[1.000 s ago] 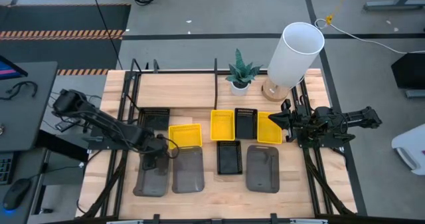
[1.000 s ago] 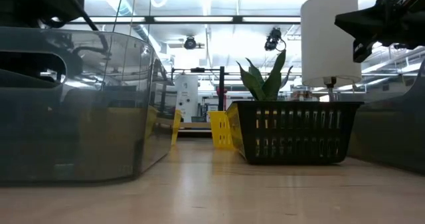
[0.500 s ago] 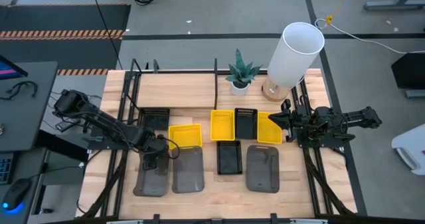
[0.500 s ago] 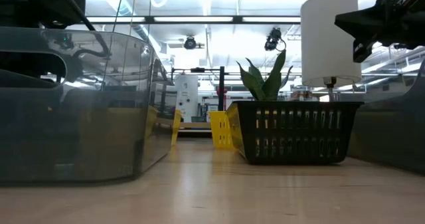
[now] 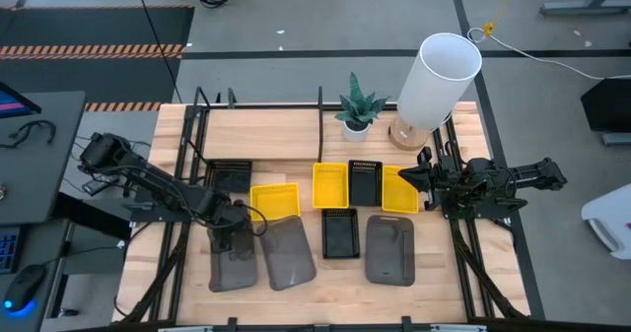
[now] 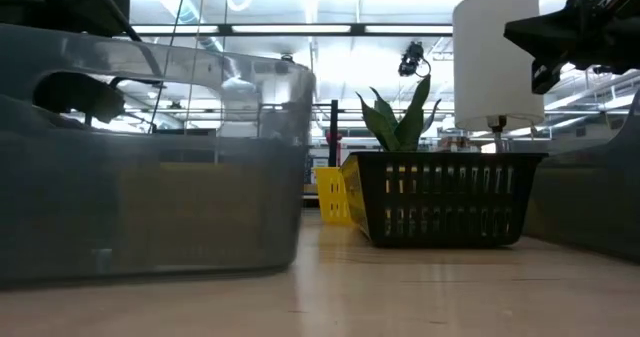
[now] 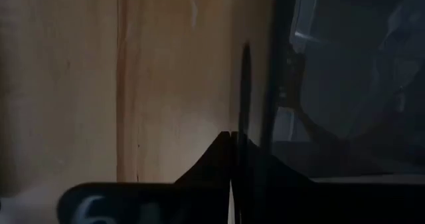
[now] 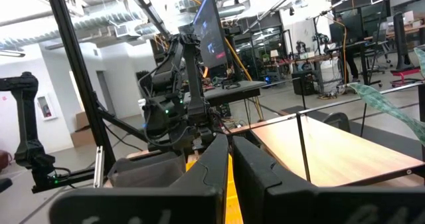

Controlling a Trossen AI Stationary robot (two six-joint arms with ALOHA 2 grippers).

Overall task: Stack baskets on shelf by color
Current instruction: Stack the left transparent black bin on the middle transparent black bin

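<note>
**Ana:** The left gripper's (image 5: 235, 235) jaws are drawn together to a thin seam. In the left wrist view a thin dark wall runs straight into that seam, so they look clamped on the rim of the nearest dark grey basket (image 5: 235, 269).

**Ben:** A rim pinch makes sense. The tray is shallow and wide, too broad to span, so the far short wall is the one place two narrow fingers can take hold. And the right gripper (image 5: 426, 180)?

**Ana:** It waits at the table's right side with its jaws almost touching, just beside the rightmost yellow basket (image 5: 397, 194). The right wrist view shows a sliver of yellow in the slit. That is not a held rim, only a basket beyond.

**Ben:** Where does the held basket lie against the left jaws?

**Ana:** It stretches from them toward the table's front edge, slightly skewed, with its floor apparently down on the wood. A second grey basket (image 5: 289, 255) touches its right side, tilted the same way. The third grey basket (image 5: 390, 251) sits well apart, beyond the black slatted basket (image 5: 342, 234).

**Ben:** So the greys are probably being gathered first. The shelf (image 5: 266, 135) board lies behind the gripper, away from the tray.

**Ana:** Yes. Reaching it would likely mean lifting by that one wall, and the tray may sag or swing.
</note>
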